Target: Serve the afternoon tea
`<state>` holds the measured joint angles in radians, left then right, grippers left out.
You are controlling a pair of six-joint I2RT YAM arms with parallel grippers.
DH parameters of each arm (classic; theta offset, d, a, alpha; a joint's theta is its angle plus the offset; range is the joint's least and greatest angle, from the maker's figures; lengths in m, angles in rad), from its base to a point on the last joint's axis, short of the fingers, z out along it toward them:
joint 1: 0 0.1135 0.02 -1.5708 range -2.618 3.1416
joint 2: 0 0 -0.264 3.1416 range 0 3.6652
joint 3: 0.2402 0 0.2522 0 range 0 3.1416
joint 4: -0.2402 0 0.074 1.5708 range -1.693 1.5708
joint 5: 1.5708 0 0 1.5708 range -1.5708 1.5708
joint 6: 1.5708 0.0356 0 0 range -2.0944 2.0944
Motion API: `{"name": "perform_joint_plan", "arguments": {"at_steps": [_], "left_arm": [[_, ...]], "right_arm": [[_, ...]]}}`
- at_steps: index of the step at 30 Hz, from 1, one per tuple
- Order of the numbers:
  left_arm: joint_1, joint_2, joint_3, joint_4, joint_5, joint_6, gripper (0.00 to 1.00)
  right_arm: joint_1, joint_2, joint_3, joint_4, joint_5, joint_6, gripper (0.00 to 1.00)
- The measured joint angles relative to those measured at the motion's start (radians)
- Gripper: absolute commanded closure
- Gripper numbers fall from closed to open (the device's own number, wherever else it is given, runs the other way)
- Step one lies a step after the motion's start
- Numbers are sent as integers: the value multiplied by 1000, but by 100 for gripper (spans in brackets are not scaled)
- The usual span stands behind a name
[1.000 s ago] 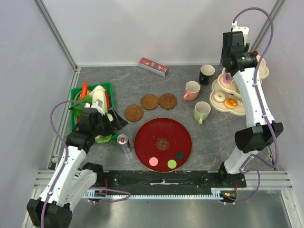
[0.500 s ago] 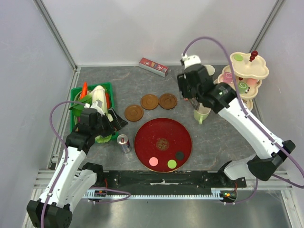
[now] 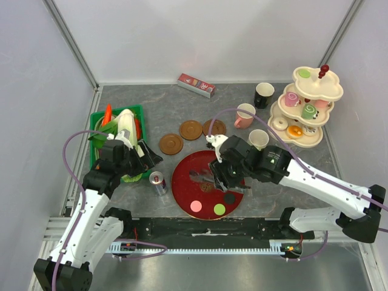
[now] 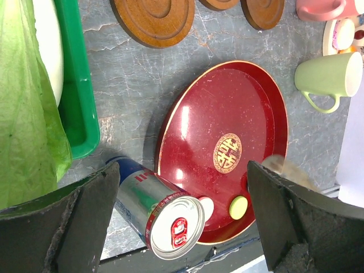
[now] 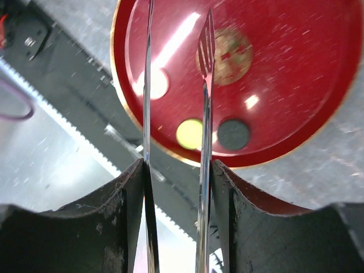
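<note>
The right jaws (image 5: 176, 170) were closed onto what appeared to be metal tongs (image 5: 207, 40), one blade against each finger. The blades themselves stood apart with nothing between them. The left jaws (image 4: 182, 170) stood wide open and empty, above the drink can (image 4: 162, 207) beside the red tray (image 3: 182, 188).

The pieces to serve lay on the near part of the tray: a pink macaron (image 3: 196, 205), a green macaron (image 3: 219, 210) and a dark macaron (image 3: 229, 197), near one another but not touching. I judged each to be light, rigid and smooth, so liable to skate on the glossy tray or pop out from thin blades. Grip across the rim, blades level, with a light squeeze. The three-tier stand (image 3: 333, 91) stood at the far right of the counter (image 3: 151, 103), well apart from the tray.

Limits of view:
- One blade left the right wrist view at the top edge, so its tip was not seen.
- My own arm covered the middle of the tray in the overhead view.
- The can hid part of the pink macaron in the left wrist view.
</note>
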<state>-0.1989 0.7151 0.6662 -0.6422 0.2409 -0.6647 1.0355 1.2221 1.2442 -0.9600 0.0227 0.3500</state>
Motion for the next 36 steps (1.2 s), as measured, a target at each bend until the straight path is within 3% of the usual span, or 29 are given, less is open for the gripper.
{"name": "perform_joint_plan", "arguments": {"at_steps": [8, 16, 36], "left_arm": [[0, 9, 0, -1, -3, 0, 2], [0, 11, -2, -7, -4, 0, 2], [0, 11, -2, -7, -3, 0, 2]], "right_arm": [[75, -53, -132, 26, -258, 60, 44], [104, -35, -219, 124, -369, 101, 44], [92, 71, -218, 103, -225, 114, 44]]}}
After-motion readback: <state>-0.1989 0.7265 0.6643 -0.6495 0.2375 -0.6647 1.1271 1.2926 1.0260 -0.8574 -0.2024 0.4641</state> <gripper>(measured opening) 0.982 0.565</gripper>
